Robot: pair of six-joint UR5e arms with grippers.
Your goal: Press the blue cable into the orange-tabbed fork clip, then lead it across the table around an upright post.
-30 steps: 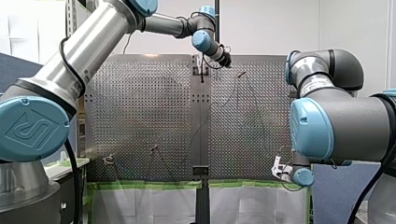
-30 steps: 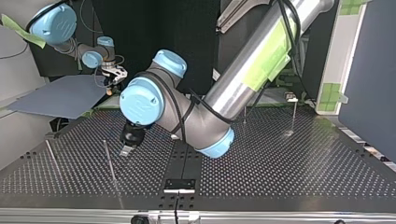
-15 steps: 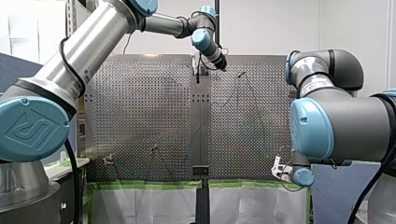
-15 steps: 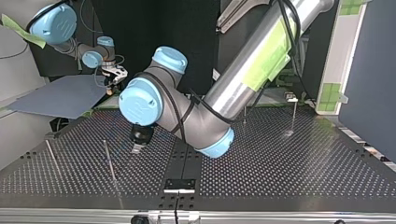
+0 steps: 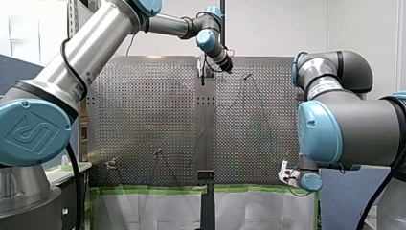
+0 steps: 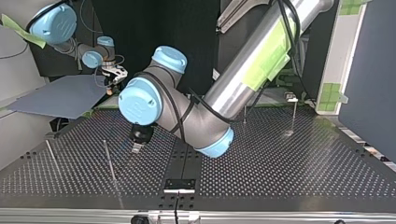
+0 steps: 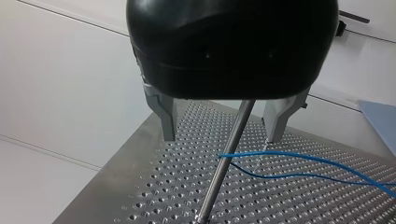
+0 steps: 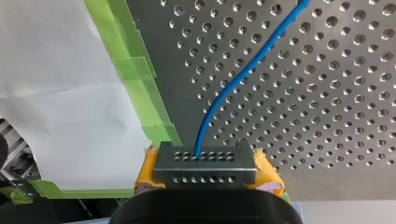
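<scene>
In the left wrist view my left gripper is open, its metal fingers either side of a thin upright post that stands ahead of it. The blue cable loops around that post a little above the plate and trails off to one side; the fingers do not touch it. My right gripper, with yellow pads, is shut on a small perforated metal block at the cable's end, and the cable runs from it over the perforated plate. No orange-tabbed clip can be made out.
In the top view my left gripper hovers over the perforated table beside a slanted post. Other posts stand towards both sides. Green tape edges the plate near my right gripper.
My left gripper has swung a little towards the top view's right and turned more downward, then held still. My right arm has not moved.
</scene>
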